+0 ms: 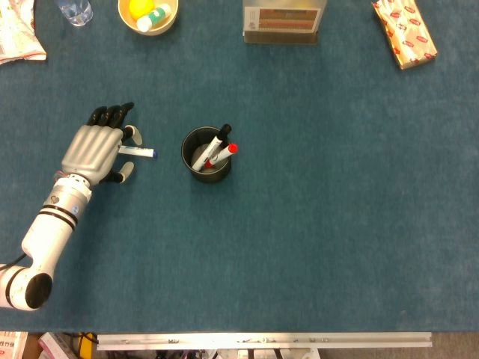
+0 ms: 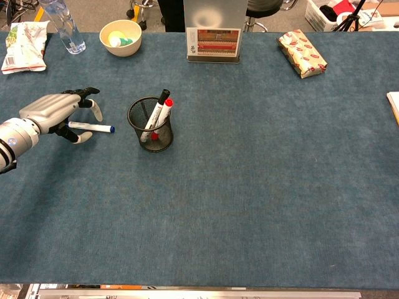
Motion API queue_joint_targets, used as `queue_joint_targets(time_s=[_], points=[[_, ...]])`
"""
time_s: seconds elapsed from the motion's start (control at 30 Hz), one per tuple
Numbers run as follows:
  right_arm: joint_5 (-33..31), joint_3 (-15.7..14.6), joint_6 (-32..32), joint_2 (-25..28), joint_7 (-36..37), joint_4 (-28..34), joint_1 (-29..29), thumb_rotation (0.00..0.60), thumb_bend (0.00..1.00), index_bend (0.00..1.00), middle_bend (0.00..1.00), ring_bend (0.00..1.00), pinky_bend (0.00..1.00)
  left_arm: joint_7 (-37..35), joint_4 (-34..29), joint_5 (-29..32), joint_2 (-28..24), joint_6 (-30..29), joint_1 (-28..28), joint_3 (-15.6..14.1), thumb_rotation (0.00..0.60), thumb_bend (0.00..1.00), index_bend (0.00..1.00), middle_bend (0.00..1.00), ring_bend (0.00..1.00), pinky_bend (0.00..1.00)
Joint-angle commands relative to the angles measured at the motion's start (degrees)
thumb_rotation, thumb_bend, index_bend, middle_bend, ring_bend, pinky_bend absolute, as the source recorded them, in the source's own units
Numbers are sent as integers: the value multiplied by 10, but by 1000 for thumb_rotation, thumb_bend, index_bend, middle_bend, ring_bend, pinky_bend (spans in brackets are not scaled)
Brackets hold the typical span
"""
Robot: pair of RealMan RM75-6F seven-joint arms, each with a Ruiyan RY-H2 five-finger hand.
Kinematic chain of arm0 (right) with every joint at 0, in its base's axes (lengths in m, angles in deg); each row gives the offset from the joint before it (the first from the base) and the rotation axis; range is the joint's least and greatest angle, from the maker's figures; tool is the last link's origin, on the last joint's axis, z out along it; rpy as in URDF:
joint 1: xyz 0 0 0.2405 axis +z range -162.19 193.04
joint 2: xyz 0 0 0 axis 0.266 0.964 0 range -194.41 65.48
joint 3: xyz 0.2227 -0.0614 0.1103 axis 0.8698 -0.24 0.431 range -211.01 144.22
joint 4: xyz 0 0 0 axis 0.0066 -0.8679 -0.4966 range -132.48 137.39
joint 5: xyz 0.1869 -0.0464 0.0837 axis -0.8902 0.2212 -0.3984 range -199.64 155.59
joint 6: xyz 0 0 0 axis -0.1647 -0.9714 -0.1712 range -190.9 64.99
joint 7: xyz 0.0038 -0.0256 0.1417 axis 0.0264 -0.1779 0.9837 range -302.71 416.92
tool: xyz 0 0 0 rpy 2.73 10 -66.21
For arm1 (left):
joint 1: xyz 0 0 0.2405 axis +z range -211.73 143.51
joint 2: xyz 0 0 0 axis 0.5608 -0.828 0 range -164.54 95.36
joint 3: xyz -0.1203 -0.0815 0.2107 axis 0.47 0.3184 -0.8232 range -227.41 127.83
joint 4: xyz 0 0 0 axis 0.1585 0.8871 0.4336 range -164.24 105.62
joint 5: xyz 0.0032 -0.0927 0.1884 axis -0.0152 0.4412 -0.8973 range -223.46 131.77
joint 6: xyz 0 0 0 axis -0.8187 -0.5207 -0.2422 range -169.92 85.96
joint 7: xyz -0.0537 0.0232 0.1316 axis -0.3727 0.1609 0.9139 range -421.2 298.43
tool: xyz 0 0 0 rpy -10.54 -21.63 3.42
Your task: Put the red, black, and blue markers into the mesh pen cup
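The black mesh pen cup [image 1: 186, 155] [image 2: 156, 142] stands left of the table's middle. A black-capped marker [image 1: 223, 134] [image 2: 163, 98] and a red-capped marker [image 1: 229, 149] [image 2: 167, 104] lean inside it. The blue marker [image 1: 141, 152] [image 2: 93, 128] lies flat on the blue cloth, its blue tail end pointing toward the cup. My left hand [image 1: 96, 149] [image 2: 53, 109] hovers over the marker's capped end, fingers spread, thumb and fingers on either side of it, gripping nothing. My right hand shows in neither view.
Along the far edge are a water bottle [image 1: 75, 10], a snack bag [image 1: 16, 34], a bowl [image 1: 147, 28] with small items, a sign holder [image 1: 284, 22] and a wrapped package [image 1: 404, 31]. A sheet's corner [image 2: 394, 103] sits at the right edge.
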Motion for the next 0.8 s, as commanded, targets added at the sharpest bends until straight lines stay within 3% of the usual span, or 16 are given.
queue_joint_targets(time_s=[0.03, 0.8], points=[[-1, 0, 0, 0, 0, -1, 0, 600, 0, 144, 175, 126, 301, -5, 11, -10, 5, -3, 3, 0, 600, 358, 365, 0, 0, 11], [-2, -1, 1, -3, 3, -5, -1, 600, 0, 143, 175, 126, 301, -29, 77, -61, 33, -9, 20, -2, 600, 358, 400, 0, 0, 11]])
